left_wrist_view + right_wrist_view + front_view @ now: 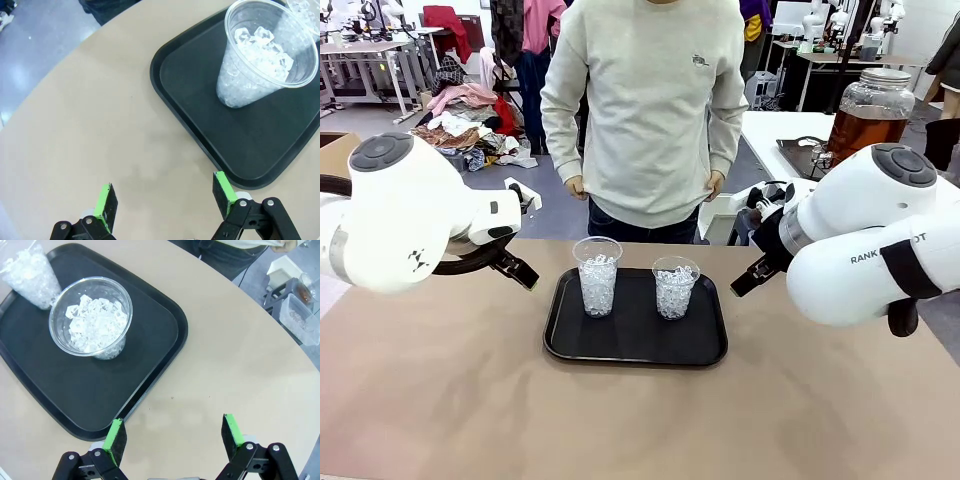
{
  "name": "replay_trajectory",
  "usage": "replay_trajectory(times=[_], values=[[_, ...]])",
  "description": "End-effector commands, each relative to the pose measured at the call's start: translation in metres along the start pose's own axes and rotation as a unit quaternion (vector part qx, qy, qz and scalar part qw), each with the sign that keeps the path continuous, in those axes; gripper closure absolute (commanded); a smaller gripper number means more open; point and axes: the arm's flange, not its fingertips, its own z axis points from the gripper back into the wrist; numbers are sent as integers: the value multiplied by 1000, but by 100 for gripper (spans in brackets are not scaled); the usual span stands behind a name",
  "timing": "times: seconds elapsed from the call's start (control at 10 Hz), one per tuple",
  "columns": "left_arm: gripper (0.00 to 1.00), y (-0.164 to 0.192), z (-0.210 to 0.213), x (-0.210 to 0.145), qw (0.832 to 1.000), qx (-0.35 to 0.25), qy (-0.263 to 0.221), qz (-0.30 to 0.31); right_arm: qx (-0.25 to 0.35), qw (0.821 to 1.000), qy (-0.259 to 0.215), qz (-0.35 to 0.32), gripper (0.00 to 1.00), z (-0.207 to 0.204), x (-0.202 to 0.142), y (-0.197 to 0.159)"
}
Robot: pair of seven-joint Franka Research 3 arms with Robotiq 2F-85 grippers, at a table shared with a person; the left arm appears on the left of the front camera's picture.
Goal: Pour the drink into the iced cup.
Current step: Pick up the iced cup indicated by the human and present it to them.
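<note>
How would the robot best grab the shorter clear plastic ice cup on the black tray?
Probably grip the shorter clear plastic cup mid-wall, level from the right with the open right hand: it stands upright, widening upward, and the taller ice cup blocks its left.

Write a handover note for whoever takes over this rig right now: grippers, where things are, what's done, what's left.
Left gripper: open, empty, above the table by the tray edge.
Right gripper: open, empty, above the table at the tray's other side.
Tall cup and short cup: upright on the tray, both holding ice, no drink in either.
Drink: in the jar on a side table beyond the right arm.
Person: standing at the far side, hands at their hem.
Done: nothing poured.
Left: fetch the drink, pour it into an iced cup.
</note>
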Motion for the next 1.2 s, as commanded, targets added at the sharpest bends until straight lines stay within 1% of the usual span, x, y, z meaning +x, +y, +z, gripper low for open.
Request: replay_trajectory(times=[0.0,0.2,0.3,0.4,0.6,0.8,0.9,1.1], values=[[0,0,0,0,1000,0,0,0,0,1000,0,0,0,0,0,0],[0,13,14,7,1000,8,-5,3,-9,1000,5,-10,0,10,9,-14],[0,17,21,10,1000,1,-5,9,8,1000,5,-20,0,18,13,-19],[0,22,29,14,999,-20,-12,24,34,999,2,-41,0,28,19,-24],[0,39,50,18,995,-81,-26,59,97,992,-7,-85,0,50,25,-36],[0,59,66,18,987,-137,-14,86,138,982,-20,-124,0,67,27,-48],[0,70,73,16,981,-171,-18,91,146,978,-30,-146,0,75,26,-57],[0,89,79,7,959,-249,-35,132,200,959,-50,-195,0,87,17,-74]])
